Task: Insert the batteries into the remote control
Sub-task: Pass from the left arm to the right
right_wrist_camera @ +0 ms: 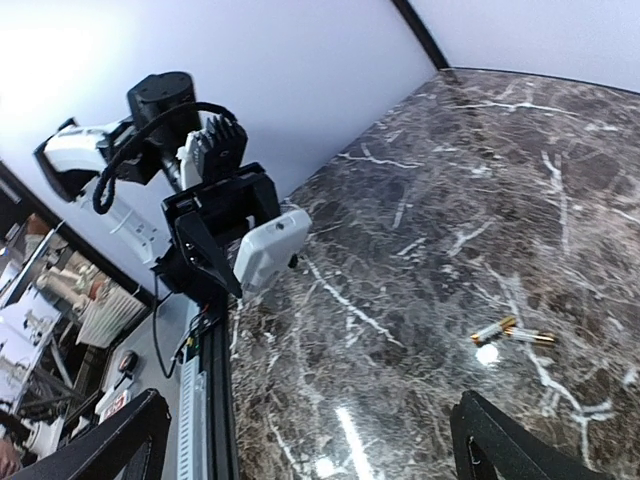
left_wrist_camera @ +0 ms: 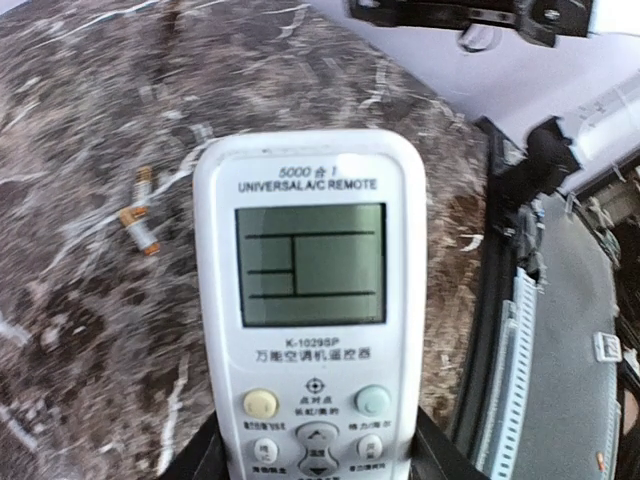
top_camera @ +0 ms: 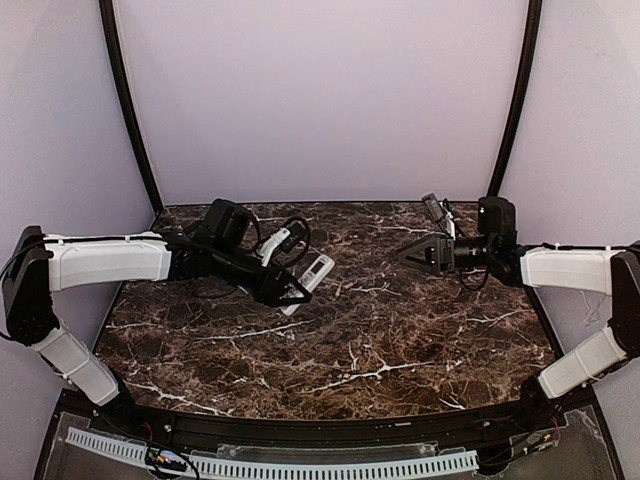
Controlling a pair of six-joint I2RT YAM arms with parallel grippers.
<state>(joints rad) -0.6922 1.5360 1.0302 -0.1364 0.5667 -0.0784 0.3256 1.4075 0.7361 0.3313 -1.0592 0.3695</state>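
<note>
left gripper (top_camera: 296, 292): clamped on the remote control (left_wrist_camera: 310, 300) by its button end, held above the table (top_camera: 350, 350) | right gripper (top_camera: 405, 252): jaws wide apart, empty, raised | 2 batteries (right_wrist_camera: 512, 332): lying close together on the table

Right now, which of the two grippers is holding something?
The left gripper: it is shut on the remote control, while the right gripper stands open and empty.

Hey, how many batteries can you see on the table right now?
2. One battery and the second battery lie close together on the marble table, apart from the held remote control. More may hide behind it.
</note>
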